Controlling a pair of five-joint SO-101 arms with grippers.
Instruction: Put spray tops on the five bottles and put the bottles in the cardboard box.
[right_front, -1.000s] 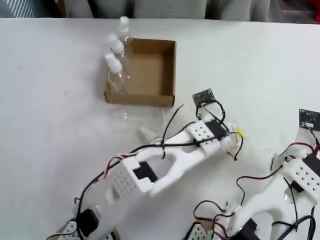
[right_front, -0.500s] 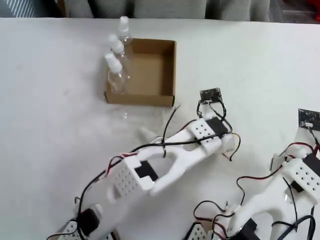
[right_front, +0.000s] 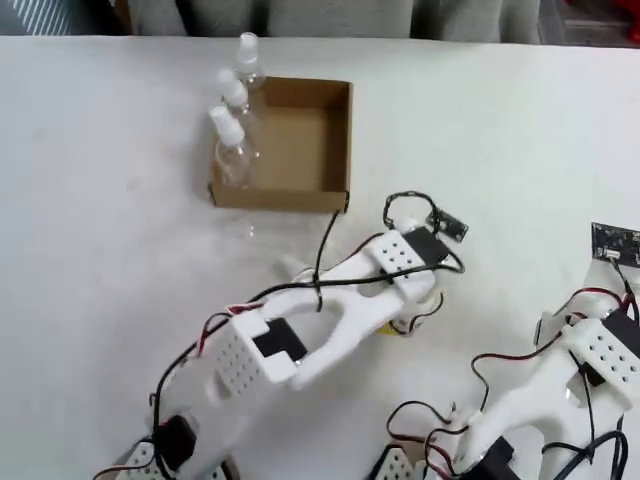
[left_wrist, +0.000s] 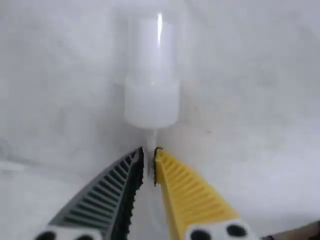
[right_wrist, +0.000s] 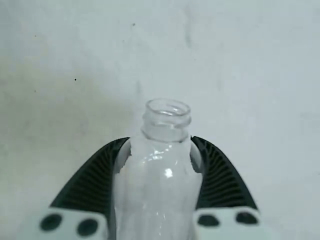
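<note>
Two arms are working over the bench (right_front: 520, 120), one holding a spray top, the other an open bottle.
The box (right_front: 280, 197) is sitting just beyond the left arm, with three capped bottles (right_front: 232, 150) standing along its left edge; whether they are inside cannot be told. The right hand (right_wrist: 160, 141) is clamping the uncapped bottle (right_wrist: 166, 117) around its shoulder, leaving the threaded neck free. The left hand (left_wrist: 149, 152) is pinching shut on the thin tube under the top (left_wrist: 151, 75). The bottle is looking light, smooth and probably slippery, so the shoulder grip suits it. The top is looking light too, but its tube is likely bendy; taking hold at the collar would probably be steadier.
</note>
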